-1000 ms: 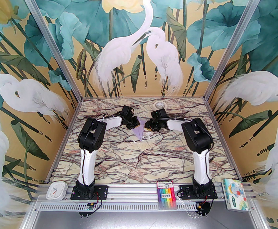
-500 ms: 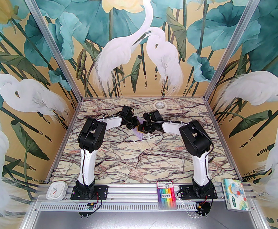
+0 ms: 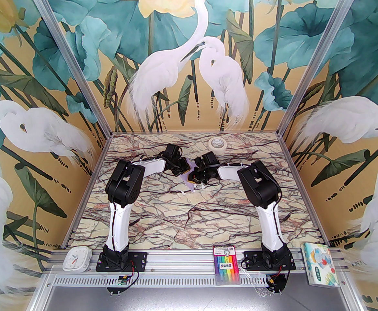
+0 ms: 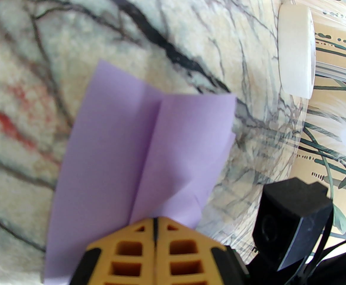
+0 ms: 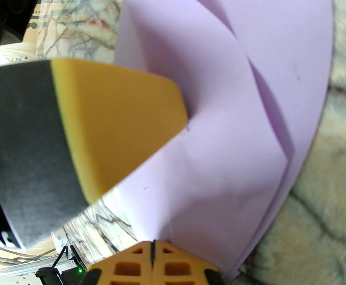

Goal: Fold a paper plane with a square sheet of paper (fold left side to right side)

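Observation:
The lavender paper plane [image 3: 190, 186] lies mid-table as a folded dart, point toward the arms. In the left wrist view the plane [image 4: 149, 147] shows a centre crease running up from my left gripper [image 4: 155, 227], whose yellow fingers are shut and rest on its near part. My left gripper [image 3: 183, 168] sits at the plane's left side. My right gripper [image 3: 193, 177] is over its right side. In the right wrist view the right gripper [image 5: 153, 248] is shut at the edge of the layered paper [image 5: 235, 99], with the left gripper's finger [image 5: 116, 114] pressing on the paper beside it.
A white tape roll [image 3: 217, 143] stands behind the grippers, near the back wall, also seen as the tape roll [image 4: 296, 49]. On the front rail sit a white clock [image 3: 76, 258], a marker pack [image 3: 226, 264] and a colourful tissue pack [image 3: 320, 264].
My right gripper has moved left, from beside the plane to over its right half, covering much of it. The left gripper and the plane have stayed put.

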